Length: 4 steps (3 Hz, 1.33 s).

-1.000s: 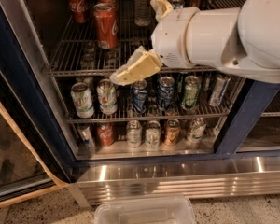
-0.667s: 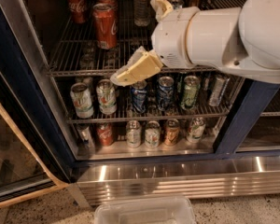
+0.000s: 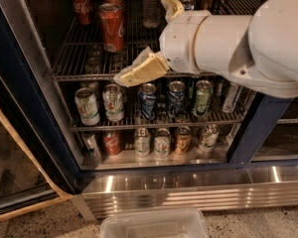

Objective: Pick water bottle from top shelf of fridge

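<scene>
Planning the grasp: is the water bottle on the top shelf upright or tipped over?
Upright: the water bottle stands vertically on the top shelf. The tool, open and empty, hovers in front of it.

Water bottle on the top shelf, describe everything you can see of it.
The clear ribbed plastic water bottle stands upright near the back of the silver wire top shelf, right of the red cola cans. Its top is cropped. The open tan-fingered gripper hovers in front, one finger close on its right.

Hardly anything has moved — the gripper [image 3: 141, 41], fingers [image 3: 141, 69] spread in front of the top shelf [image 3: 84, 76], sits where it was, perhaps a touch further left.
</scene>
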Available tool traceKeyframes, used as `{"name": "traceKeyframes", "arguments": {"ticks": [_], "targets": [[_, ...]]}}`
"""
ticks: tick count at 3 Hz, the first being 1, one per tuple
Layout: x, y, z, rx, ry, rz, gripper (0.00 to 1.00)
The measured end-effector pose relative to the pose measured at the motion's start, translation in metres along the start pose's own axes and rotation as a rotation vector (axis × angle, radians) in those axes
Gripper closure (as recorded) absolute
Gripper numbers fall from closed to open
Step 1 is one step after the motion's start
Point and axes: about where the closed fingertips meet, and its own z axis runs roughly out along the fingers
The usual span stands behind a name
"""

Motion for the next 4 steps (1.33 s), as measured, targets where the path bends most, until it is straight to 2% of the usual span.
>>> {"name": "traceKeyframes", "arguments": {"ticks": [1, 2, 3, 4], "targets": [[0.028, -0.04, 0.002, 0.161, -0.1, 0.119, 0.0], [0.05, -0.07, 0.015, 0.262, -0.191, 0.19, 0.0], [0.043, -0.056, 0.037, 0.227, -0.252, 0.234, 0.0], [0.043, -0.055, 0.037, 0.227, -0.252, 0.234, 0.0]]}}
